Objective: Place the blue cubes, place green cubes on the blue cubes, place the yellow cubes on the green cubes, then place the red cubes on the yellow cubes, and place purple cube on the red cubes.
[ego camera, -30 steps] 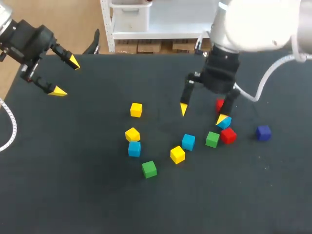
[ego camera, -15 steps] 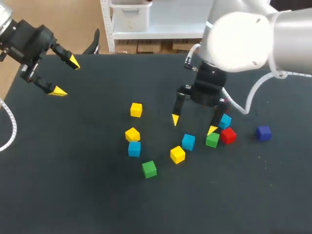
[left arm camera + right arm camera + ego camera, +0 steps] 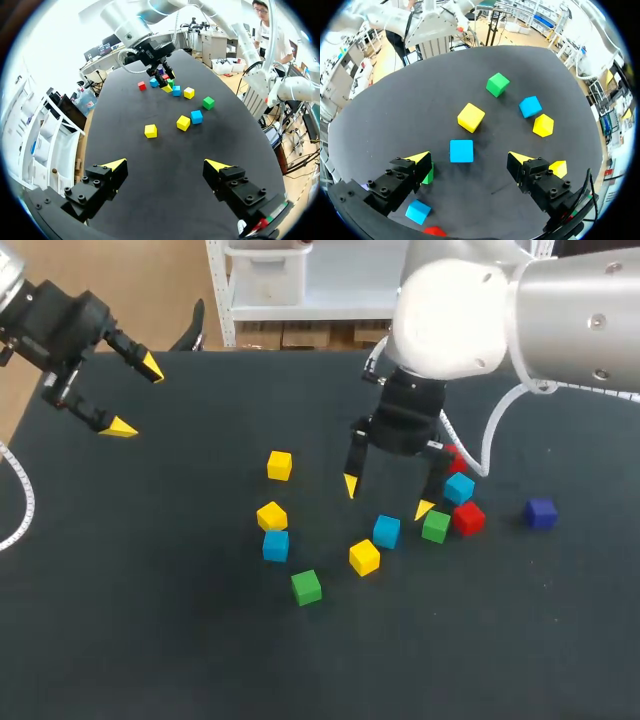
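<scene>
Nothing had been stacked: the cubes were scattered singly on the tabletop [image 3: 150, 640], so laying out the blue base layer was judged to be the step in hand. The right arm [image 3: 450, 310] was held over the middle of the scatter, its wrist pointed steeply down. The right jaws were spread wide and gripped nothing, and a blue cube [image 3: 461, 151] lay just ahead of the gap between them, clear of both tips. This was read as a line-up for a grasp on that cube.

A green cube [image 3: 435, 526] sat just beside one tip and a yellow cube [image 3: 364, 557] near the blue one, so closing room looked tight. A second blue cube [image 3: 276, 545] lay against, or perhaps only very near, another yellow cube [image 3: 271, 515]. The purple cube [image 3: 541, 512] lay well apart at the right.

The left jaws, at the tabletop's far left corner, were wide open and empty, presumably placed there to leave the working area free.
</scene>
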Controlling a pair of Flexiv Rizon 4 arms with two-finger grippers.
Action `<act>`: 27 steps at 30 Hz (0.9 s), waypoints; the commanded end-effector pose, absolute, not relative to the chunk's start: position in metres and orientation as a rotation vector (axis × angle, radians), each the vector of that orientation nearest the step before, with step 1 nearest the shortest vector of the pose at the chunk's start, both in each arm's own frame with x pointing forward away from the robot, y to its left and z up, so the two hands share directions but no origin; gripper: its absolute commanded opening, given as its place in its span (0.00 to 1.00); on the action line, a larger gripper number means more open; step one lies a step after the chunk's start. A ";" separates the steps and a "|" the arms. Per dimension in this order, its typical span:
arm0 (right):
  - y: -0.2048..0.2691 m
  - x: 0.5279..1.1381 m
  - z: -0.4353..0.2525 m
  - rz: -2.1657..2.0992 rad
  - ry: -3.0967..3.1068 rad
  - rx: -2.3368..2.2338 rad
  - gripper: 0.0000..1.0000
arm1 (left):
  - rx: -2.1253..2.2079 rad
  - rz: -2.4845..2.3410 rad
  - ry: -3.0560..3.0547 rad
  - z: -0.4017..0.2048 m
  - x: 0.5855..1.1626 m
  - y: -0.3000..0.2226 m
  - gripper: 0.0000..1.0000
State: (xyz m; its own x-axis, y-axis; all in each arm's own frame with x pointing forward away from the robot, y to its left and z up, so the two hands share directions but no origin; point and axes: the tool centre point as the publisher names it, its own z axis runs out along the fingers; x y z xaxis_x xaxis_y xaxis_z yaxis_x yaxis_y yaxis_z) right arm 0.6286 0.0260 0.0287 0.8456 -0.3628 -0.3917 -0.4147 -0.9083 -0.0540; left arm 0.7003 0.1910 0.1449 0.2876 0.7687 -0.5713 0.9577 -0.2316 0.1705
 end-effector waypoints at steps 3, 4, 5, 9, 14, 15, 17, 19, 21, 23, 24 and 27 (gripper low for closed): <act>0.026 0.628 0.022 0.582 0.621 -2.896 1.00 | 2.073 -0.508 1.539 0.145 0.700 0.191 1.00; 0.025 0.628 0.021 0.587 0.628 -2.895 1.00 | 2.073 -0.508 1.539 0.145 0.700 0.191 1.00; 0.025 0.627 0.020 0.591 0.633 -2.894 1.00 | 2.073 -0.508 1.539 0.145 0.700 0.191 1.00; 0.027 0.625 0.015 0.606 0.645 -2.891 1.00 | 2.073 -0.508 1.539 0.145 0.700 0.191 1.00; 0.030 0.623 0.009 0.623 0.648 -2.891 1.00 | 2.073 -0.508 1.539 0.145 0.700 0.191 1.00; 0.030 0.623 0.008 0.626 0.648 -2.890 1.00 | 2.073 -0.508 1.539 0.145 0.700 0.191 1.00; 0.030 0.623 0.006 0.634 0.646 -2.887 1.00 | 2.073 -0.508 1.539 0.145 0.700 0.191 1.00; 0.031 0.623 0.004 0.638 0.644 -2.885 1.00 | 2.073 -0.508 1.539 0.145 0.700 0.191 1.00; 0.032 0.624 0.002 0.640 0.641 -2.885 1.00 | 2.073 -0.508 1.539 0.145 0.700 0.191 1.00; 0.032 0.625 0.001 0.640 0.640 -2.888 1.00 | 2.073 -0.508 1.539 0.145 0.700 0.191 1.00; 0.032 0.625 0.001 0.638 0.640 -2.892 1.00 | 2.073 -0.508 1.539 0.145 0.700 0.191 1.00; 0.031 0.626 0.000 0.633 0.642 -2.903 1.00 | 2.073 -0.508 1.539 0.145 0.700 0.191 1.00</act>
